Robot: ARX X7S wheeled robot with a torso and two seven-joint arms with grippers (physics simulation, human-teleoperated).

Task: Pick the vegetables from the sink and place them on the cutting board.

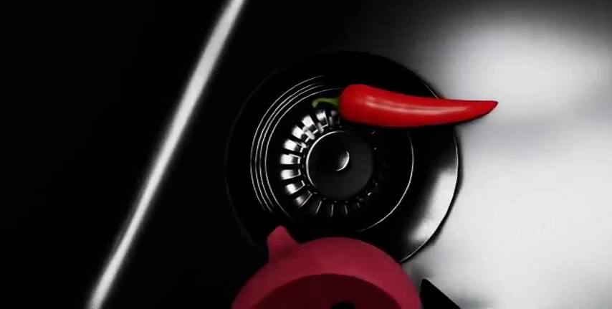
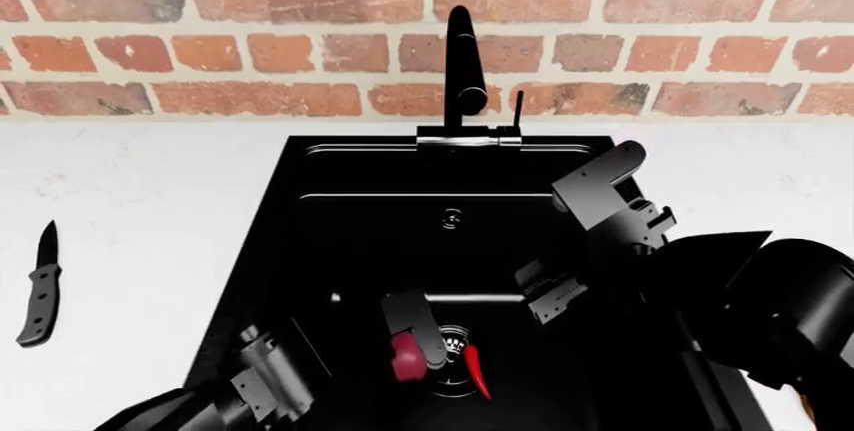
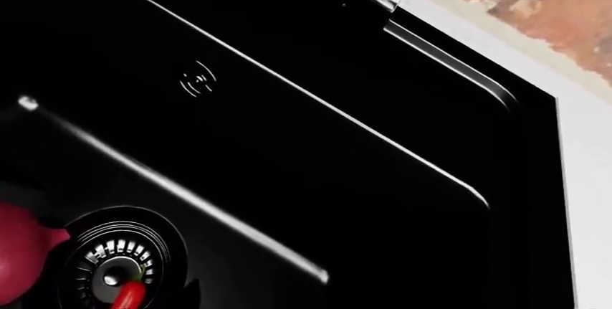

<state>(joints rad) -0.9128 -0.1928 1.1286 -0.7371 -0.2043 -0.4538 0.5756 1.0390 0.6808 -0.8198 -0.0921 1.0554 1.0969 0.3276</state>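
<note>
The purplish-red onion (image 2: 402, 359) is low in the black sink (image 2: 360, 241), just left of the round metal drain (image 2: 454, 334). My left gripper (image 2: 416, 346) reaches down from the near left and is shut on the onion, which fills the close edge of the left wrist view (image 1: 325, 277). The red chili pepper (image 1: 411, 108) lies across the drain's rim (image 1: 335, 162), on the drain's right side in the head view (image 2: 474, 369). My right gripper (image 2: 545, 291) hangs open above the basin's right half, holding nothing. The cutting board is mostly hidden behind my right arm, with only a sliver of its brown edge in view at the far right.
A black faucet (image 2: 461, 61) rises at the sink's back edge before a red brick wall. A dark knife (image 2: 40, 286) lies on the white counter far left. My bulky right arm (image 2: 761, 301) covers the counter to the sink's right.
</note>
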